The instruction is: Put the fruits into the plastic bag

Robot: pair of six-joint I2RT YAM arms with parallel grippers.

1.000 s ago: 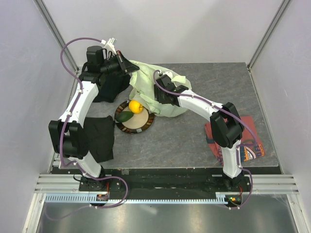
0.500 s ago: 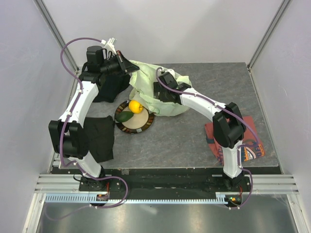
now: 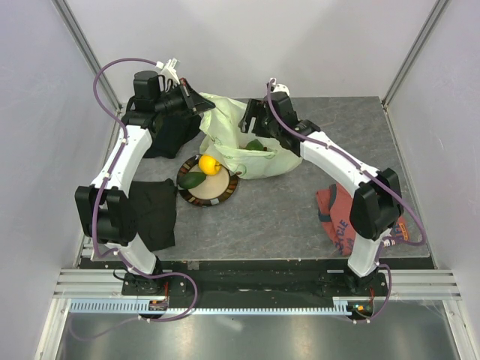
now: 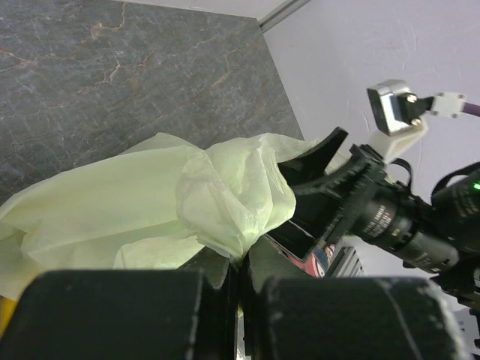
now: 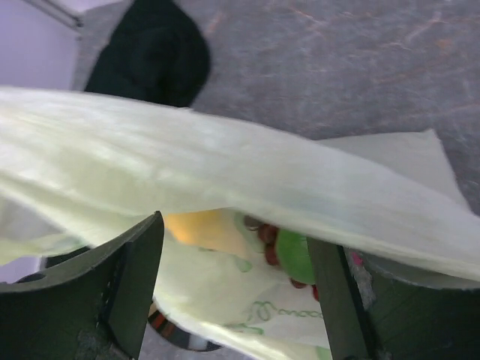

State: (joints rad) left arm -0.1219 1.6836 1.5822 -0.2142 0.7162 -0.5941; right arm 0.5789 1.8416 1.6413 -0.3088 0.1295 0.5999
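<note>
The pale green plastic bag (image 3: 259,159) lies at the back middle of the table, its mouth held up. My left gripper (image 3: 197,103) is shut on the bag's rim (image 4: 225,199); its jaws (image 4: 241,262) pinch the film. My right gripper (image 3: 252,122) is open and empty, just above the bag's mouth; in the right wrist view (image 5: 236,292) the bag's edge (image 5: 225,165) crosses between its fingers. Inside the bag show a green fruit (image 3: 256,145) (image 5: 294,255) and dark red grapes (image 5: 266,234). A lemon (image 3: 209,164) and a green avocado-like fruit (image 3: 193,179) lie on the plate (image 3: 222,196).
One black cloth (image 3: 154,214) lies left of the plate and another (image 3: 171,133) under the left arm. A red printed shirt (image 3: 340,219) lies bunched at the right under my right arm. Frame posts and walls close in the table.
My right gripper has lifted out of the bag. A green fruit now shows in the bag. The left gripper has not moved.
</note>
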